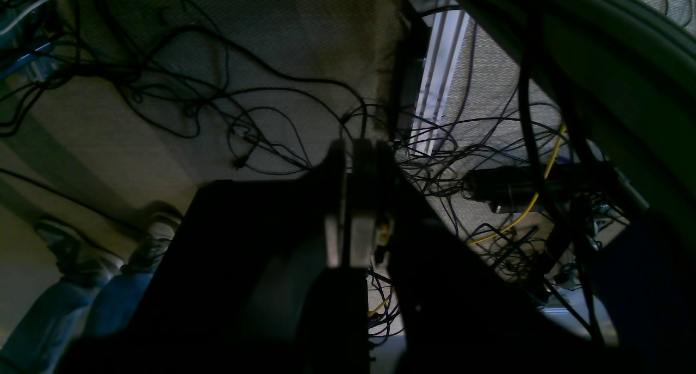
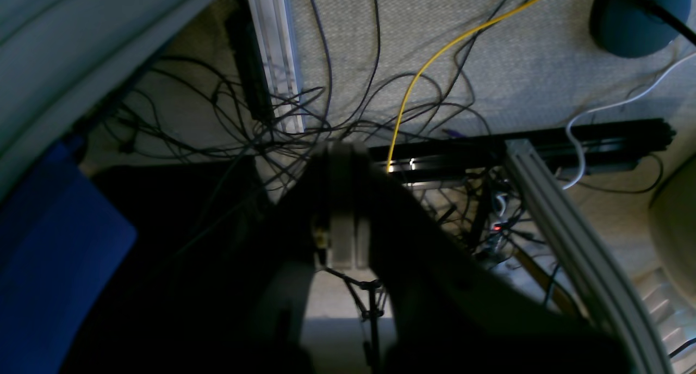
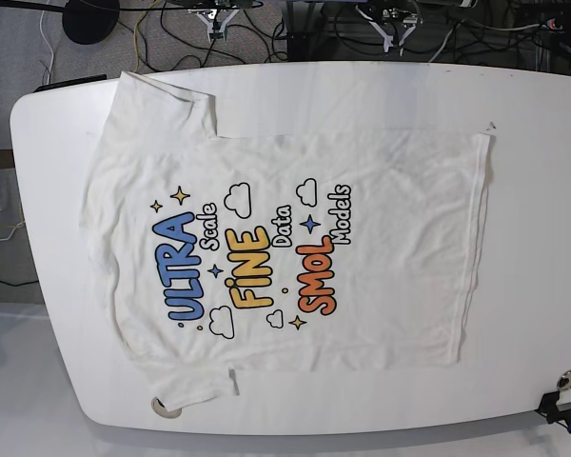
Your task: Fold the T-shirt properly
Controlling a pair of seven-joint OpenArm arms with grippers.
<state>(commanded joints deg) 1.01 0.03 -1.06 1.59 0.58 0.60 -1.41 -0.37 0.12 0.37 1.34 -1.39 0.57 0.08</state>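
While both grippers hang off the table's far side over cabled floor, the left gripper [image 1: 348,200] and right gripper [image 2: 341,205] are seen with jaws pressed together, nothing held. The shirt [image 3: 285,248] lies flat, print up, across the table [image 3: 533,95], collar toward the base view's left, hem toward its right. A first fold is best begun by pinching a sleeve and the hem corner on one long side. Bare tabletop is left beyond the hem; one sleeve nearly reaches the near edge
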